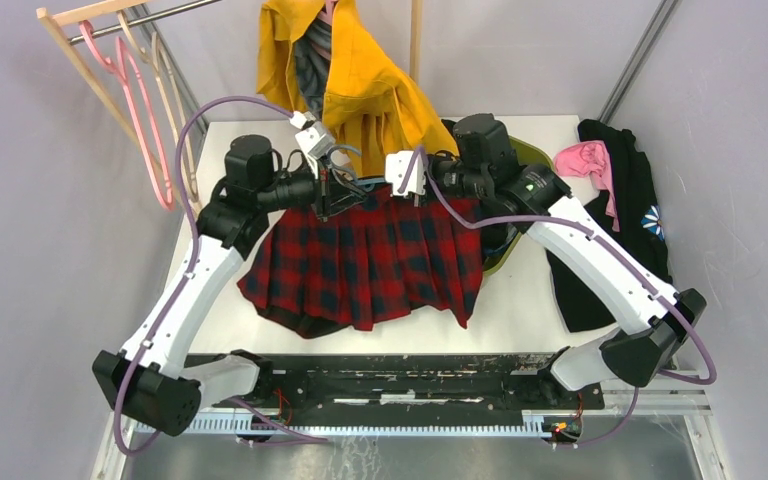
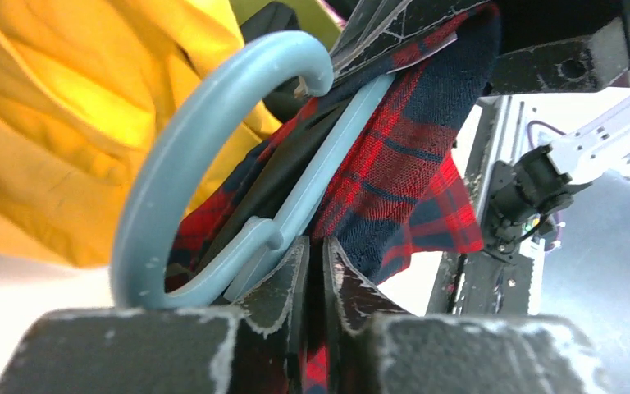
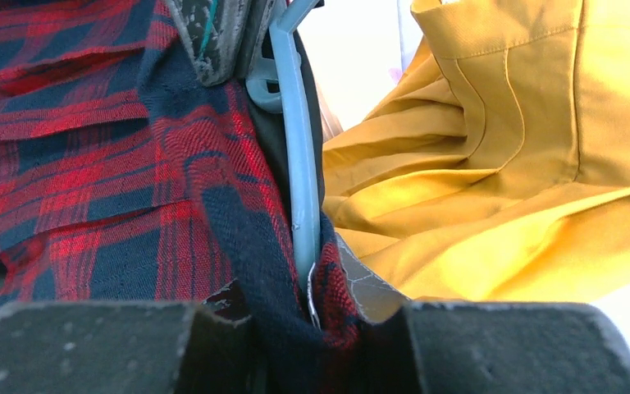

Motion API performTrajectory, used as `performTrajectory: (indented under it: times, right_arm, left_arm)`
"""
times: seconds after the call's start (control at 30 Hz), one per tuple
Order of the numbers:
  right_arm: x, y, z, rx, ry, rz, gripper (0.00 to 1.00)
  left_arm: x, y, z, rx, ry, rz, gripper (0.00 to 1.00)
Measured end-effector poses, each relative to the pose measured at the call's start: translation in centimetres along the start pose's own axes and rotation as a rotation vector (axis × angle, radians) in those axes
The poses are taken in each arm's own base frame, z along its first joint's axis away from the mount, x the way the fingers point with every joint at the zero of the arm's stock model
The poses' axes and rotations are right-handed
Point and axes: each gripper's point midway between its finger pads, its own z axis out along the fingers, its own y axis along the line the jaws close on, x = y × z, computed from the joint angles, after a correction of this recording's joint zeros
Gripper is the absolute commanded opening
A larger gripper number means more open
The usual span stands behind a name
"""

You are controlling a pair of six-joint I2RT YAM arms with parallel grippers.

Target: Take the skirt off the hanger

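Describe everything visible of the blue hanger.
The hanger is pale blue-grey plastic, slightly scuffed, with a thick open hook curving over a flat slanted bar. It sits in the waistband of the red and navy plaid skirt, at the skirt's top edge between the two arms. The left claw is shut on nothing right beside the hook's base. The right claw closes on the waistband where the bar runs down. A yellow garment hangs just behind the hook.
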Motion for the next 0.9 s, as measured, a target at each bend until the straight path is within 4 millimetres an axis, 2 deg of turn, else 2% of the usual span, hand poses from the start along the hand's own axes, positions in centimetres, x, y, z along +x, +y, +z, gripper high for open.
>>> performTrajectory:
  times: [0.33,0.43,0.67,0.9]
  right_arm:
    - [-1.1,0.1,0.6,0.001,-0.016,-0.08,0.01]
    - [-0.4,-0.6,0.4,0.032,0.015,-0.081,0.01]
    - [0.4,-0.9,1.5,0.035,0.049,-0.076,0.01]
    - [0.4,-1.1,1.6,0.042,0.048,-0.068,0.01]
  left_arm:
    - [-0.1,0.7,-4.0,-0.258,0.028,0.132,0.03]
    - [1.5,2.2,-5.4,-0.364,0.08,0.117,0.03]
    - [4.3,3.1,-5.6,-0.411,0.144,0.086,0.03]
    - [4.4,3.1,-5.5,-0.411,0.149,0.106,0.03]
